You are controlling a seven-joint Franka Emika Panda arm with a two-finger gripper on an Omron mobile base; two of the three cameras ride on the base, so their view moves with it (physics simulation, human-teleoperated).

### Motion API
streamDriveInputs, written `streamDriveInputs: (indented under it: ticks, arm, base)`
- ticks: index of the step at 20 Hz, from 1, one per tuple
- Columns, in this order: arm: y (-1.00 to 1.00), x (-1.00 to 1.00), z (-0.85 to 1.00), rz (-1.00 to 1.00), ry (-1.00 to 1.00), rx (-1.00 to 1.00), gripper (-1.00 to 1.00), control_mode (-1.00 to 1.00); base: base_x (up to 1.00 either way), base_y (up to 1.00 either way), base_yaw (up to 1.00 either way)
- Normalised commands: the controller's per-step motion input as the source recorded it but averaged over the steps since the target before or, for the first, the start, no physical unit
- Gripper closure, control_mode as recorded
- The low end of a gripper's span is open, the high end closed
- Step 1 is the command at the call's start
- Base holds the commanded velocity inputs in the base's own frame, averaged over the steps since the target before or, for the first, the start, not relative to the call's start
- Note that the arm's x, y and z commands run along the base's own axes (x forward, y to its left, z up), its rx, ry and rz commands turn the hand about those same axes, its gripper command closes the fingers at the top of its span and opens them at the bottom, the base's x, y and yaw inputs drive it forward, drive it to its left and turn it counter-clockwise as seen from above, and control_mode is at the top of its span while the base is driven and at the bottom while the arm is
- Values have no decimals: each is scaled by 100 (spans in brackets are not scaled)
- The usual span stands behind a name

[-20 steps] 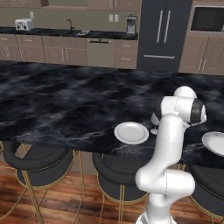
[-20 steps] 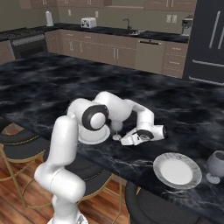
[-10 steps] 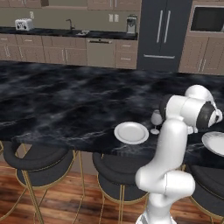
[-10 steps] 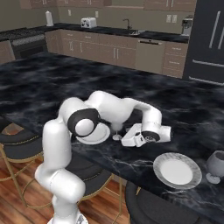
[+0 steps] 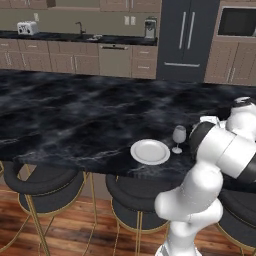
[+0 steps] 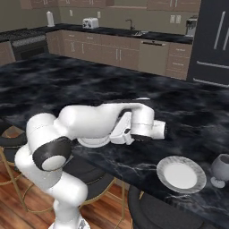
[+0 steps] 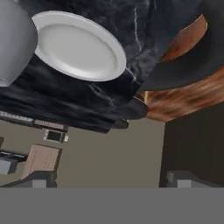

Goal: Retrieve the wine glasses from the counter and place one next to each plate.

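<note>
Plates and wine glasses share the near edge of a large black marble island [image 5: 75,120] in a rendered kitchen. In the left base view, a white plate [image 5: 150,151] lies close to that near edge above a row of dark stools [image 5: 47,182], with a clear stemmed wine glass [image 5: 178,138] standing upright just beside it on the right, apart from its rim. The right base view shows a second plate [image 6: 181,174] near the island's front edge toward the right end, and a second wine glass [image 6: 221,170] upright just beyond it, close to the picture's right side; part of the first plate's rim peeks out beneath the robot's forearm.

The white arm bends low over the island between the two place settings, its hand lying roughly level above the marble. The gripper [image 7: 107,179] has its two dark finger tips spread wide, nothing between them, and it touches neither glass nor plate. Seen from the rolled hand view, a plate [image 7: 78,46] sits on the marble near the island's edge with the grey bowl of a glass [image 7: 13,41] at the frame's left, stool seats and wooden floor beyond.

Behind the island, the back counter [image 5: 75,37] runs along taupe cabinets, carrying a toaster [image 5: 27,27] near its left end.
</note>
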Motion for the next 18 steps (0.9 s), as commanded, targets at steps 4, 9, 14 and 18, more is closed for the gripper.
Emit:
streamDriveInputs:
  ticks: [4, 9, 14, 18]
  arm:
    - [58, -30, 100, 0, -16, -5, -100, -100]
    - [41, -54, 100, 0, -22, -4, -100, -100]
    - [52, -88, 90, 1, -26, 0, -100, -100]
    - [67, -100, 67, 0, -25, 0, -100, -100]
  base:
    - [0, 0, 0]
    - [0, 0, 0]
    - [0, 0, 0]
    - [0, 0, 0]
